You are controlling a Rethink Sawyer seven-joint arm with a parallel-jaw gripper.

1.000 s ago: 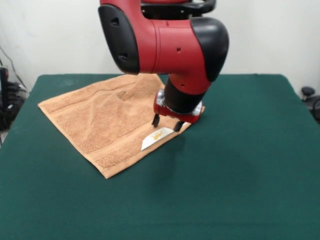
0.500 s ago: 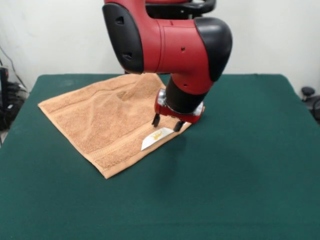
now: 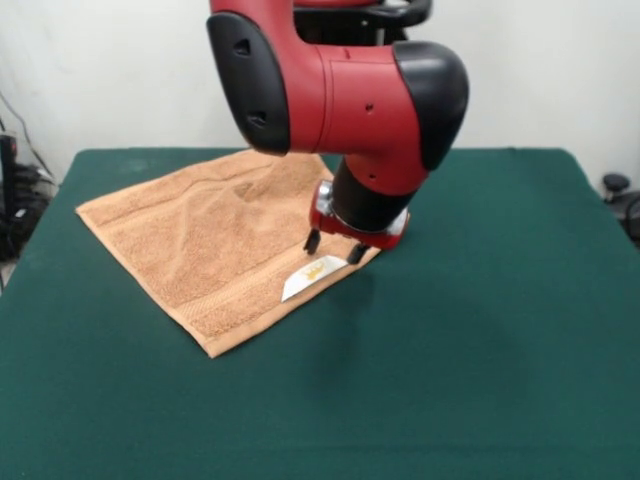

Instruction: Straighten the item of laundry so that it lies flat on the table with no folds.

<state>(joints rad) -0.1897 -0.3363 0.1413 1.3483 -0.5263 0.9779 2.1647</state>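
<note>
The item of laundry [image 3: 190,240] is an orange-tan towel spread over the left half of the green table [image 3: 480,330]. A soft ridge runs across it near its far middle. Its white label [image 3: 305,278] sticks out at the right-hand edge. My gripper [image 3: 333,247] hangs over that edge, just behind the label. It is open, with the two dark fingertips [image 3: 312,241] apart and nothing clamped between them. The red arm hides the towel's far right corner.
Dark cables and equipment [image 3: 12,200] stand off the table's left edge. A small black object [image 3: 616,185] sits beyond the right edge. A white wall runs behind the table.
The upper arm has drifted slightly to the right. The gripper stays over the same towel edge, and the towel has not moved.
</note>
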